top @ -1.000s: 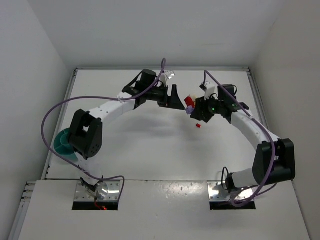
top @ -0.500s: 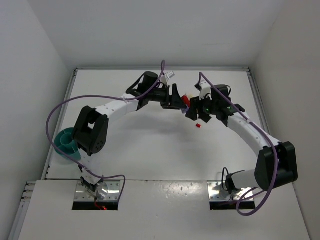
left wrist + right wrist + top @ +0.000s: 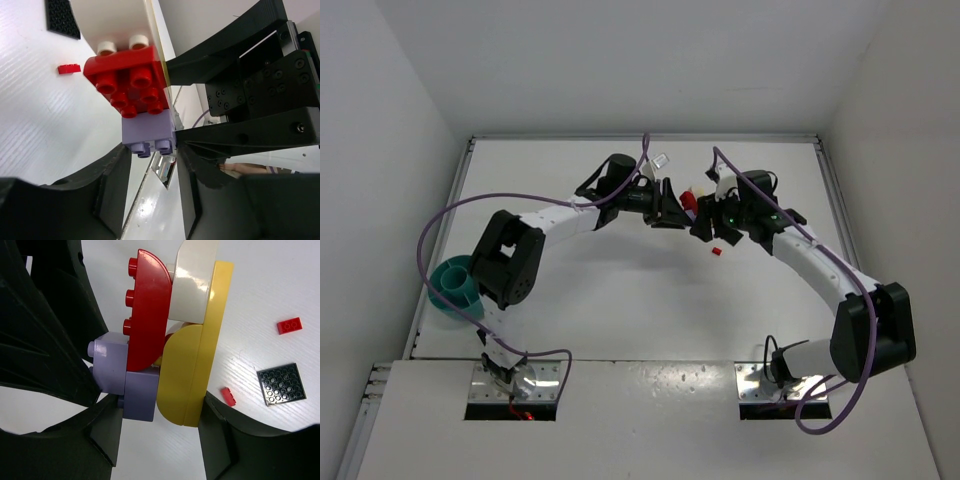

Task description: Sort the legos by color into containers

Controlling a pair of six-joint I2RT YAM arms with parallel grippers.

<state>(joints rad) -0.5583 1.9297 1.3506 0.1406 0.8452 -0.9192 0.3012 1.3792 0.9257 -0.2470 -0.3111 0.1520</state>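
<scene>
Reaching in from the left, the left gripper point(image 3: 150, 152) has narrowed its jaws from wide apart to a close bracket around the lilac brick point(image 3: 147, 132). Its fingers are now closing on that brick's two sides, but the wrist views do not settle whether they touch it yet.

The right gripper point(image 3: 159, 407) has not altered its hold. It is part-closed on a brick clump point(image 3: 692, 200) held above the rear middle of the bench point(image 3: 620, 290), with one finger on the lilac end and the other on the yellow brick point(image 3: 195, 365). A red brick point(image 3: 147, 310) and a white brick point(image 3: 192, 280) are sandwiched between those two.

Judging by this, the step in hand is a two-armed pull to split the clump, with lilac coming off first so the colours can go separately. Nothing has come apart yet. The teal bowl point(image 3: 450, 285) sits well away at the bench's left edge, partly behind the left arm.

A loose red brick point(image 3: 717, 251) lies on the bench just below the grippers. One more small red piece and a black plate point(image 3: 281, 384) show in the right wrist view, so most of the sorting is still to do.
</scene>
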